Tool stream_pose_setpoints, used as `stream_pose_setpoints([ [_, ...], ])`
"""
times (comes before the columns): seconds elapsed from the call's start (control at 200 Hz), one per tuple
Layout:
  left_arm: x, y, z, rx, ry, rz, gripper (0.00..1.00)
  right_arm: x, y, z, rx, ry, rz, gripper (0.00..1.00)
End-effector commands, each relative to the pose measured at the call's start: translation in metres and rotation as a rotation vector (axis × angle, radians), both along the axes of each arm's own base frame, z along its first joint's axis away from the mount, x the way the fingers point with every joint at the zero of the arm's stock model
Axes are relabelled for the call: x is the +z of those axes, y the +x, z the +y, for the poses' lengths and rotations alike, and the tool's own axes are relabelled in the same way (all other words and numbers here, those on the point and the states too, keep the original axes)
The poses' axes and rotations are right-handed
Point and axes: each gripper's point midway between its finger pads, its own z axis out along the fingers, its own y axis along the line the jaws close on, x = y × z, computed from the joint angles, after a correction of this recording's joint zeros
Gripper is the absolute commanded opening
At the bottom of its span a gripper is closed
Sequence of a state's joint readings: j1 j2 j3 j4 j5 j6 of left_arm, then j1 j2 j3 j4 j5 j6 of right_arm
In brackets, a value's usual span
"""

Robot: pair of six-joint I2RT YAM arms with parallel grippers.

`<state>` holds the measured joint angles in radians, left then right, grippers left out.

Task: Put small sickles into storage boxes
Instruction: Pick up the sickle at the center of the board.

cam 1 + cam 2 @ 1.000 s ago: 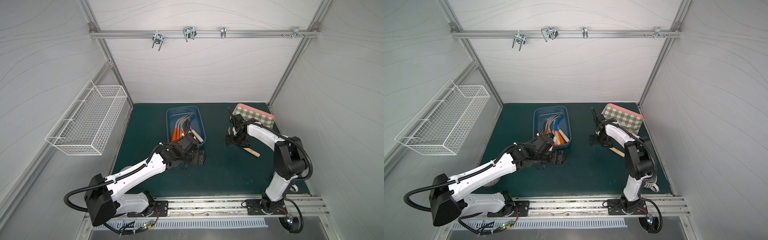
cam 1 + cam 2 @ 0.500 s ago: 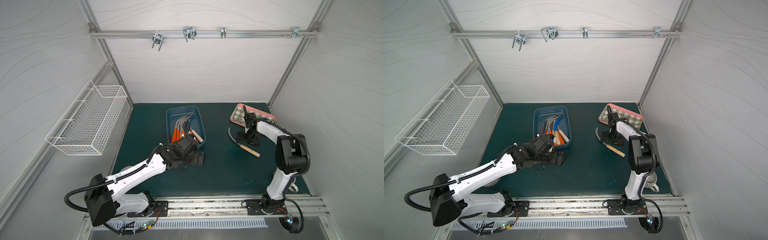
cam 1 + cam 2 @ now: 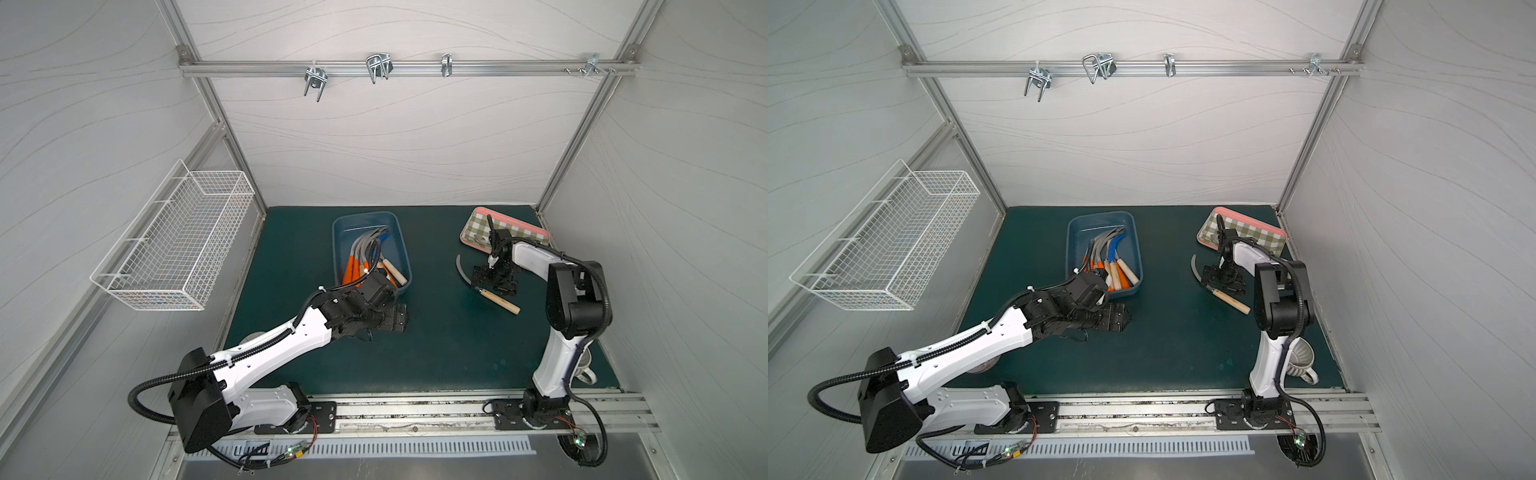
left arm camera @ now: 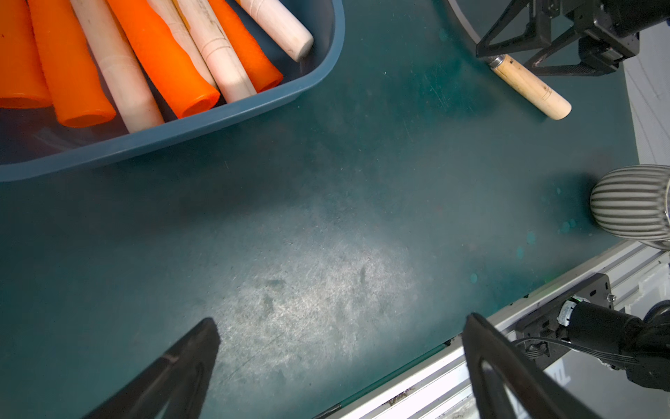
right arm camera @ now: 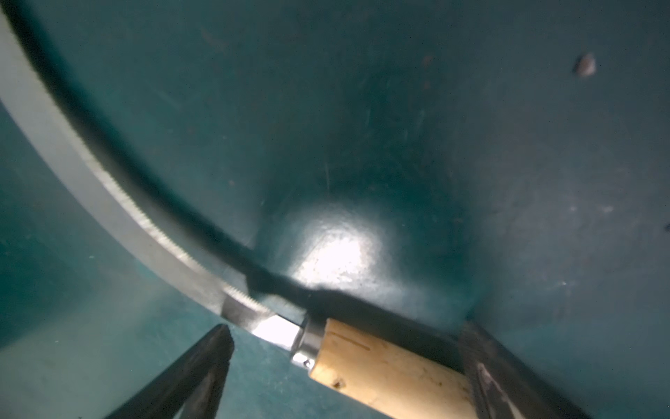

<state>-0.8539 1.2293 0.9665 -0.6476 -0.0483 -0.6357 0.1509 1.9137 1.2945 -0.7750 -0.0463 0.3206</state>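
Closing squarely on wood, not steel, matters: the right gripper (image 3: 494, 277), fingers spread, straddles the loose sickle (image 3: 500, 301) behind its ferrule (blade curving away) on the mat (image 3: 436, 353), at three o'clock from the storage box (image 3: 345, 235). The left gripper (image 3: 397, 322) hangs spread, empty, at its six o'clock.

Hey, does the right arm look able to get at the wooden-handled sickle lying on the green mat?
Probably yes. The right end effector is open and straddles the sickle at its handle, just behind the blade. Nothing lies over it on the mat.
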Motion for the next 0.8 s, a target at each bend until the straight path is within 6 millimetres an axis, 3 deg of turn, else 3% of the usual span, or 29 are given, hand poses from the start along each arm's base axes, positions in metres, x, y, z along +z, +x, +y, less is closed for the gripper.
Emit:
stream_pose_setpoints([
  [0.0,0.007,0.001,0.003,0.010,-0.002,-0.030,0.99,-0.005,-0.006,0.013,0.035,0.032,0.020,0.99],
  [0.235,0.007,0.002,0.003,0.017,-0.006,-0.033,0.99,-0.005,-0.028,0.040,0.121,-0.003,0.045,0.99],
  [0.445,0.006,0.003,0.002,0.021,-0.009,-0.033,0.99,-0.005,-0.049,0.052,0.178,-0.056,0.061,0.96],
  [0.57,0.004,0.003,0.001,0.026,-0.016,-0.031,0.99,-0.004,-0.060,0.058,0.209,-0.072,0.063,0.87],
  [0.795,0.004,0.004,-0.001,0.028,-0.023,-0.029,0.99,-0.010,-0.069,0.055,0.227,-0.131,0.081,0.52],
])
